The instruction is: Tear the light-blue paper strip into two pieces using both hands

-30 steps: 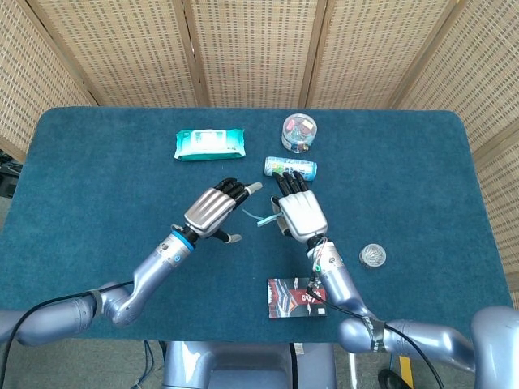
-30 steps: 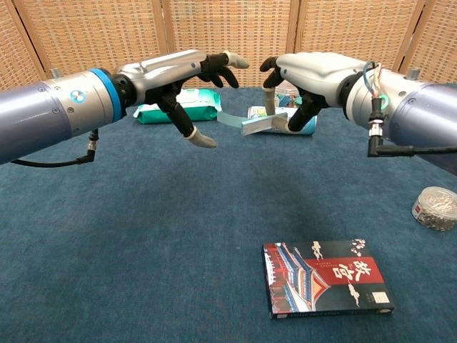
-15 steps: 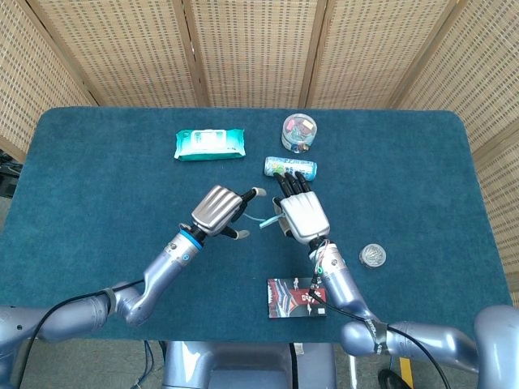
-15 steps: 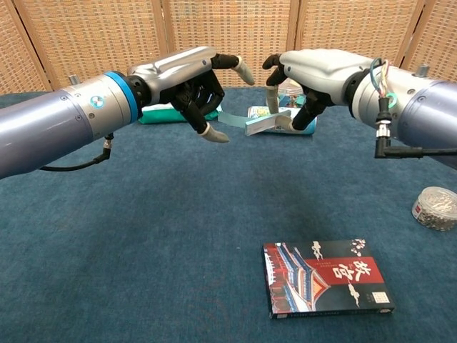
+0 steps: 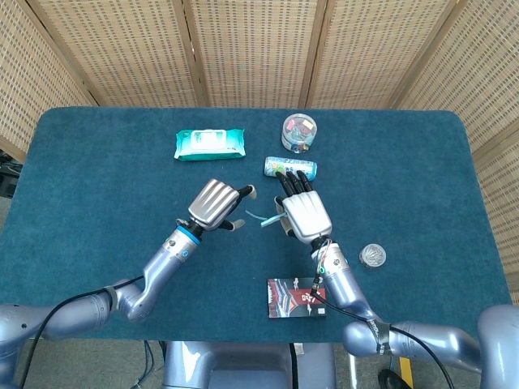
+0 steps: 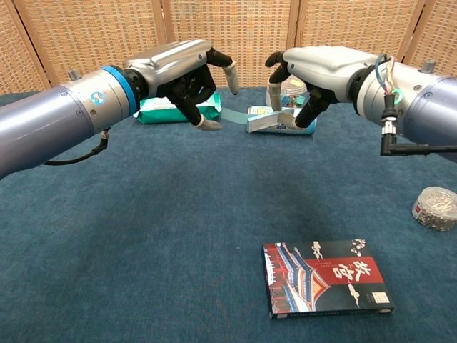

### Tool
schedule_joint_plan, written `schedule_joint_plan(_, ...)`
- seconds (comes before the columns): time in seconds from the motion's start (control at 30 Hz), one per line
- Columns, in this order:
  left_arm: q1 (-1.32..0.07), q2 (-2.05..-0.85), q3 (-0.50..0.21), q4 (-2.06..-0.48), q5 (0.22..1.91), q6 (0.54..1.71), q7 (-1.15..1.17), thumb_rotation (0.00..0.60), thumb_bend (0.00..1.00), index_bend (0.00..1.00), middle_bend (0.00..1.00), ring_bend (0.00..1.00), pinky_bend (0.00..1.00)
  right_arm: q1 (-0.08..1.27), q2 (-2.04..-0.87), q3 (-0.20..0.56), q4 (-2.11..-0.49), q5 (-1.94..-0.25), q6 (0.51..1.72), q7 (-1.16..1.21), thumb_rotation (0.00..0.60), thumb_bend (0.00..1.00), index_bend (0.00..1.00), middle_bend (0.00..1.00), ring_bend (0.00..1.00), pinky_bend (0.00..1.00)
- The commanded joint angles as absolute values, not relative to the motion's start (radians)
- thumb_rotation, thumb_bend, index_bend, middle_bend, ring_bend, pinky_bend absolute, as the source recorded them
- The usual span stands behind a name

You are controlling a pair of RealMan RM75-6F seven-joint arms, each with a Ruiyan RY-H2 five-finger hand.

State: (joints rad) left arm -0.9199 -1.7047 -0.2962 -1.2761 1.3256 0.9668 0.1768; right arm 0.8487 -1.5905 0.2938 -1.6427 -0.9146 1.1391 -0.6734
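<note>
The light-blue paper strip (image 6: pixel 235 118) hangs in the air between the two hands above the middle of the blue table (image 5: pixel 97 178), just near of the small tube (image 5: pixel 290 167). The right hand (image 6: pixel 314 68) pinches its right end between thumb and fingers (image 6: pixel 274 91), other fingers loosely curled. The left hand (image 6: pixel 178 71) has its fingers curled at the strip's left end, though whether they grip the paper cannot be told

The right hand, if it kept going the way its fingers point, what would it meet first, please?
Probably the small blue packet lying just beyond the right hand; its fingertips nearly reach it in the head view. The hand is raised, so it might pass above.
</note>
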Motion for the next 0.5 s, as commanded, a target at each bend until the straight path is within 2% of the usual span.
schedule_joint_plan(0.03,-0.924,-1.705,-0.296,-1.278,1.319,0.961,0.182,0.6,0.27,0.42,0.87,0.76,0.72,0.85,-1.59,0.292,-1.642,-0.915,1.14,-0.674,0.6,0.62,0.61,0.06,0.0,0.0)
schedule_joint_plan(0.2,-0.93,-1.707,-0.3,-1.289,1.298,0.96,0.2,0.6,0.37,0.47,0.87,0.76,0.72,0.852,-1.59,0.288,-1.64,-0.912,1.139,-0.671,0.6,0.64,0.61,0.06,0.0,0.0)
schedule_joint_plan(0.5,-0.94,-1.721,-0.303,-1.293,1.245,0.946,0.227,0.6,0.38,0.52,0.87,0.76,0.72,0.854,-1.584,0.285,-1.645,-0.911,1.142,-0.663,0.6,0.65,0.61,0.06,0.0,0.0)
